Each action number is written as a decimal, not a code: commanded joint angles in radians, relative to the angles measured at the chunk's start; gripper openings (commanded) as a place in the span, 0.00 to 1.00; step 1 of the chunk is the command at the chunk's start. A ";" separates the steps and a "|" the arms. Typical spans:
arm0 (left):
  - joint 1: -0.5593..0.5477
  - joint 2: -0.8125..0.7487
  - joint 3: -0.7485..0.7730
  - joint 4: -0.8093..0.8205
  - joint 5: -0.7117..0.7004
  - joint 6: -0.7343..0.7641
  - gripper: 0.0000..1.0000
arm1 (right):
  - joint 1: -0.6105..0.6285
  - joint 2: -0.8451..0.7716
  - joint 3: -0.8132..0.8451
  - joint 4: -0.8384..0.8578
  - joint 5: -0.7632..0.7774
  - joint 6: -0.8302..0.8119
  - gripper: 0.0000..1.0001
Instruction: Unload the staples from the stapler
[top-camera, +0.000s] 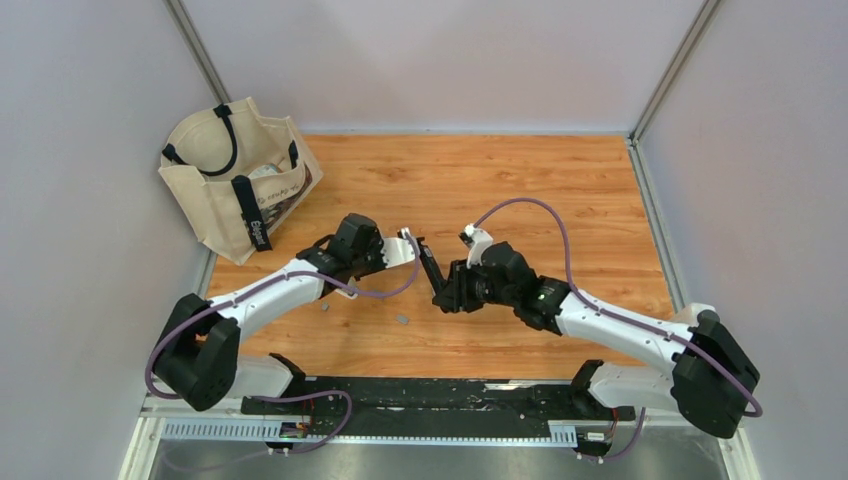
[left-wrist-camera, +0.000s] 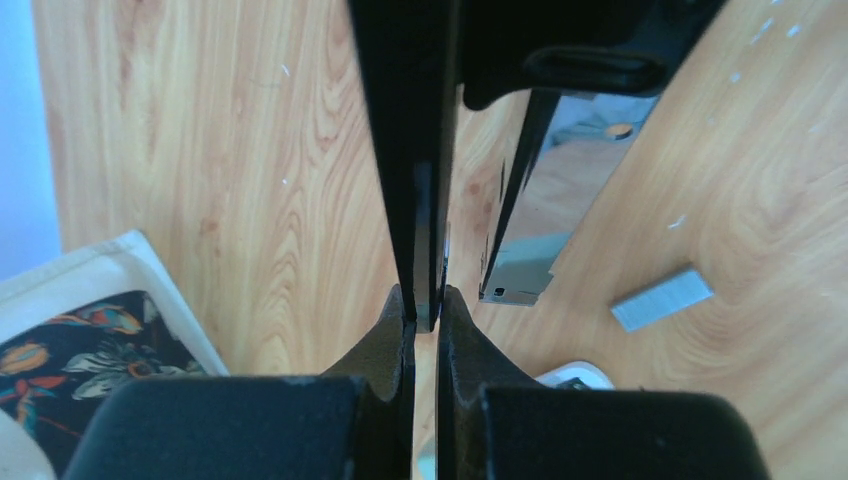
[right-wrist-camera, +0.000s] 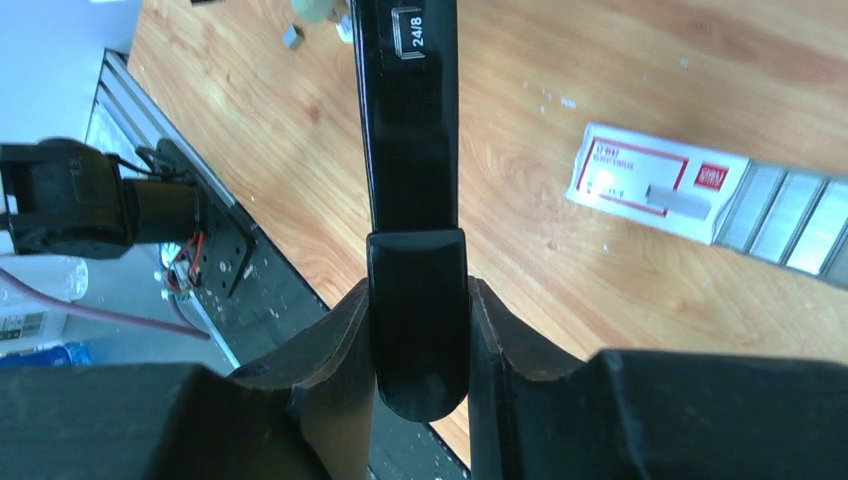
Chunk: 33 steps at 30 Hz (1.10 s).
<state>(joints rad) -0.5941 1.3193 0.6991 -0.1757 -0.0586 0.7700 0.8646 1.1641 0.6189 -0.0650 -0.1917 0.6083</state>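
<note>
The black stapler (top-camera: 433, 270) is held up off the table between both grippers, hinged open. My left gripper (left-wrist-camera: 424, 305) is shut on a thin black edge of the stapler (left-wrist-camera: 415, 150); the silvery open magazine (left-wrist-camera: 528, 225) hangs just to the right of it. My right gripper (right-wrist-camera: 420, 290) is shut on the stapler's glossy black arm (right-wrist-camera: 408, 140), which is marked 24/8. One grey staple strip (left-wrist-camera: 662, 299) lies loose on the wood. In the top view the left gripper (top-camera: 412, 243) is at the stapler's upper end and the right gripper (top-camera: 441, 296) at its lower end.
A beige tote bag (top-camera: 238, 178) stands at the table's back left; its edge shows in the left wrist view (left-wrist-camera: 90, 310). A small red-and-white labelled box (right-wrist-camera: 655, 183) with its tray of staple strips (right-wrist-camera: 790, 222) pulled out lies on the wood. A small grey piece (top-camera: 402, 319) lies below the arms.
</note>
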 joint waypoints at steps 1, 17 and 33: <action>-0.016 -0.064 0.161 -0.204 0.167 -0.164 0.01 | -0.010 0.045 0.175 0.018 0.190 -0.030 0.00; -0.043 -0.255 0.309 -0.617 0.453 -0.363 0.47 | -0.075 0.377 0.584 -0.059 0.262 -0.159 0.00; 0.438 -0.322 0.343 -0.637 0.597 -0.551 0.46 | 0.008 0.727 0.916 -0.245 0.319 -0.369 0.00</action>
<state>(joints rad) -0.1650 1.0271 1.0515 -0.7837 0.4763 0.2619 0.8249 1.8534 1.4204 -0.3473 0.0799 0.3302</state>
